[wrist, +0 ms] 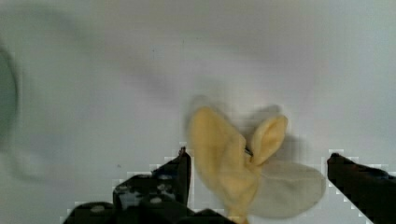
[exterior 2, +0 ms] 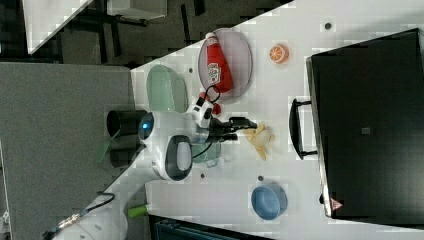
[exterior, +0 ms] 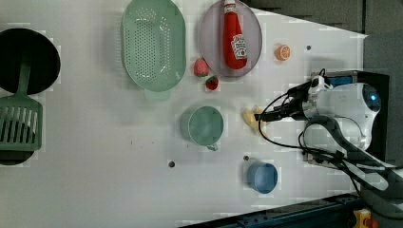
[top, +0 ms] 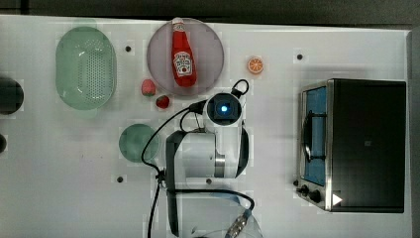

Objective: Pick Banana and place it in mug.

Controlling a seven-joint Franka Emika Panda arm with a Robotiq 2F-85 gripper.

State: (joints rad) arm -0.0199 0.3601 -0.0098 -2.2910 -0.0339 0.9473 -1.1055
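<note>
A smooth white table (exterior: 95, 180) carries the whole scene. The banana (wrist: 233, 158) is a soft, pale-yellow thing with its peel splayed open in curved, petal-like flaps, one flap paler and flatter than the rest; it lies on the bare tabletop, and in the left view it sits at the right of the mug (exterior: 205, 125), near it but apart. The mug is a round, dull teal-green cup with a small stub of a handle, its inside smooth and plain. The gripper (wrist: 259, 175) hangs over the banana with its two dark, blocky fingers (wrist: 173, 179) spread to their widest, one on each side of the fruit, and nothing is clasped between them. The arm (top: 218, 148) is glossy white with rounded shells, black joints and looping black cables. In the left view a large oval colander (exterior: 153, 43) of pale green plastic, dotted all over with small holes, lies beyond the mug, and beside it a round mauve plate (exterior: 209, 28) bears a red ketchup bottle (exterior: 234, 38) lying flat with a white label. Two small red strawberries (exterior: 206, 75) sit just off the plate's rim, and a round orange slice (exterior: 283, 52) lies further to the left view's right. A smooth blue cup (exterior: 262, 177) stands well apart from the mug. A boxy black oven (top: 366, 144) with a metal front stands at the top view's right.
</note>
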